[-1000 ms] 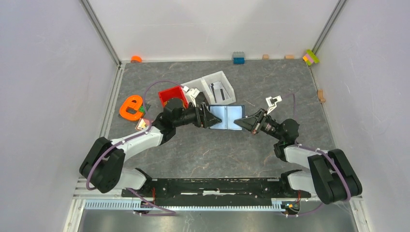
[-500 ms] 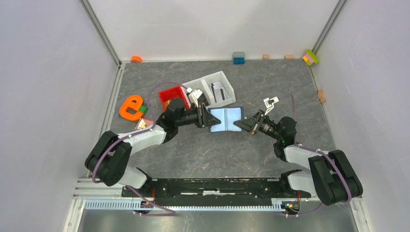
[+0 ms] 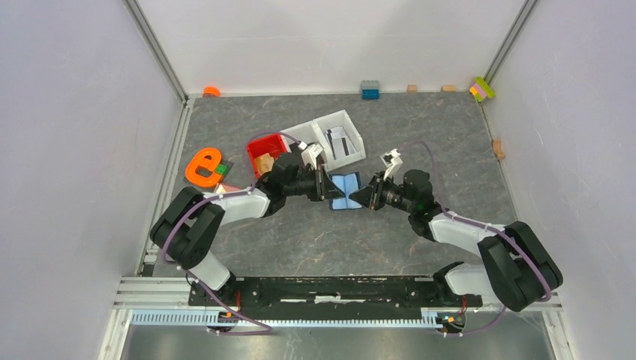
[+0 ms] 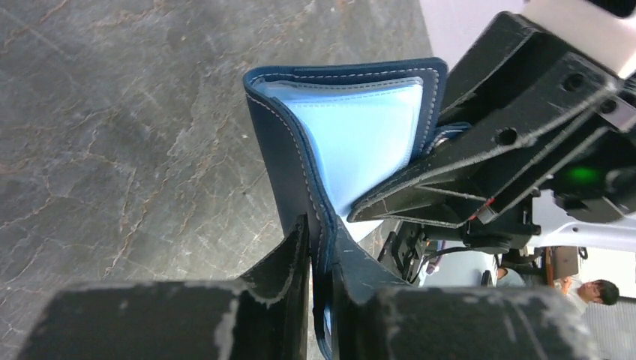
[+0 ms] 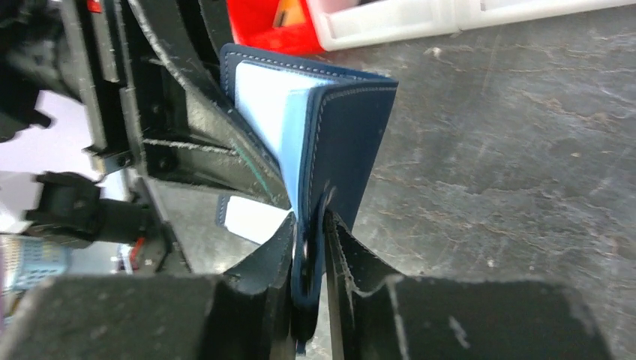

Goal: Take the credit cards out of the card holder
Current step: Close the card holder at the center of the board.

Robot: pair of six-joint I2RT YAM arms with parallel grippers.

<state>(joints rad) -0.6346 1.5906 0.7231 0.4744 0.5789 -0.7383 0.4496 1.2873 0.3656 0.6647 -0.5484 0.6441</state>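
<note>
The card holder (image 3: 346, 187) is held between both claws, just ahead of each: the left claw (image 3: 328, 185) pinches one navy flap, the right claw (image 3: 361, 196) the opposite flap (no credit cards show), with the flaps folded near together.

Top view: card holder (image 3: 346, 192) shows light-blue inner panels with a navy border. Its flap edges are covered by left gripper (image 3: 330, 189) and right gripper (image 3: 360, 197). What its pockets hold cannot be told. In both wrist views the pinched flap's lower end is hidden between the fingers. Pieces (image 3: 339, 140) in white bin (image 3: 339, 115), toward the far edge of the table (image 3: 450, 150), are too small to identify. Red bin (image 3: 262, 154) is partly behind the left arm.
</note>
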